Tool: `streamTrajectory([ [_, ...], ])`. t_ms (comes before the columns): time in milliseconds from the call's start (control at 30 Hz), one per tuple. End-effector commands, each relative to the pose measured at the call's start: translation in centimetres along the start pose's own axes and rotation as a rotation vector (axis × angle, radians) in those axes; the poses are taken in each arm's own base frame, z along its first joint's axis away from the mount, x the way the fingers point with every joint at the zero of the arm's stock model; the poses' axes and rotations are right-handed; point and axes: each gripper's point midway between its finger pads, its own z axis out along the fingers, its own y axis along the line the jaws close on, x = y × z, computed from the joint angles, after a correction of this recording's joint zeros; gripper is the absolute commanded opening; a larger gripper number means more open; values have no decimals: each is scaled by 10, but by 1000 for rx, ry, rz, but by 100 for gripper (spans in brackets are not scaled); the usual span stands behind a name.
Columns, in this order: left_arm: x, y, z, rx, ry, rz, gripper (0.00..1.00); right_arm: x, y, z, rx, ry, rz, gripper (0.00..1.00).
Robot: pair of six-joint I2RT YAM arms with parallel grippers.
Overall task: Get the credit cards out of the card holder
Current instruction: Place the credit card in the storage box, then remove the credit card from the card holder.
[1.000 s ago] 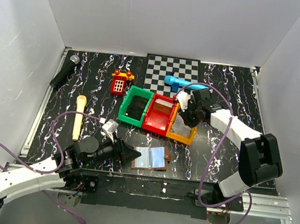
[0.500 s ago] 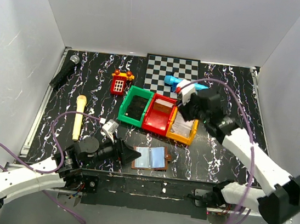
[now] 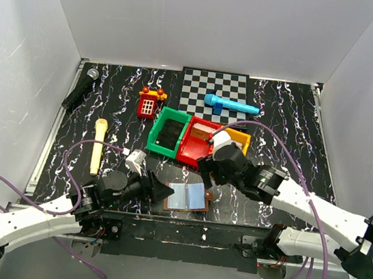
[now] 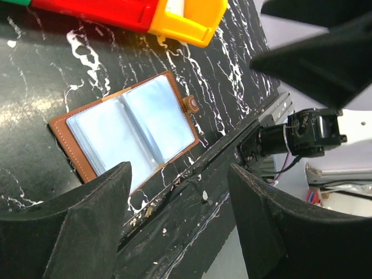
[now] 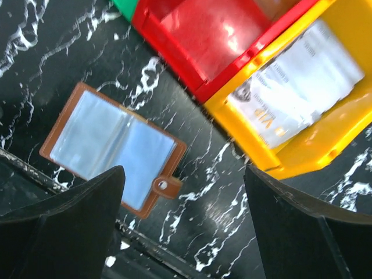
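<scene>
The card holder (image 3: 190, 196) lies open and flat near the table's front edge, brown with pale blue pockets (image 4: 133, 129) (image 5: 110, 148). Several whitish credit cards lie in the orange bin (image 3: 242, 142). My left gripper (image 3: 164, 193) sits just left of the holder, open and empty (image 4: 180, 224). My right gripper (image 3: 207, 173) hovers above the holder's right side, open wide with nothing between its fingers (image 5: 183, 232). No card shows inside the holder's pockets.
A green bin (image 3: 168, 131), a red bin (image 3: 194, 151) and the orange bin stand in a row behind the holder. Farther back are a checkered mat (image 3: 214, 87), a blue microphone (image 3: 231, 105), a red toy phone (image 3: 148, 104) and a black microphone (image 3: 81, 88); a yellow one (image 3: 98, 145) lies left of the bins.
My right arm has swung from over the orange bin down toward the front, above the card holder, and its jaws have opened. The left arm has barely moved.
</scene>
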Motion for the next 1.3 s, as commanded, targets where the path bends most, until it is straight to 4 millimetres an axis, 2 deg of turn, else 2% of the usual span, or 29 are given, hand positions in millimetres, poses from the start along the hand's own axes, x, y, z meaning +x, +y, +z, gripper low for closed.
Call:
streamTrajectory([
  [0, 5, 20, 2, -92, -20, -139, 66, 35, 8, 4, 145, 144, 54, 92],
  [133, 13, 31, 3, -154, 0, -198, 65, 59, 5, 10, 308, 276, -42, 91],
  [267, 18, 40, 1, -209, 21, -214, 64, 77, 10, 17, 351, 340, -50, 84],
  [367, 15, 41, -1, -212, 9, -209, 64, 83, 11, 21, 358, 360, -49, 79],
  [700, 13, 43, -3, -222, -4, -202, 64, 94, 24, 39, 337, 426, -77, 73],
  [900, 14, 44, -3, -221, -2, -198, 64, 96, 26, 41, 331, 435, -81, 73],
  [1100, 14, 43, -3, -214, -5, -199, 64, 89, 35, 37, 304, 415, -81, 76],
  [1267, 15, 42, -3, -210, 1, -201, 64, 102, 30, 40, 345, 474, -83, 75],
])
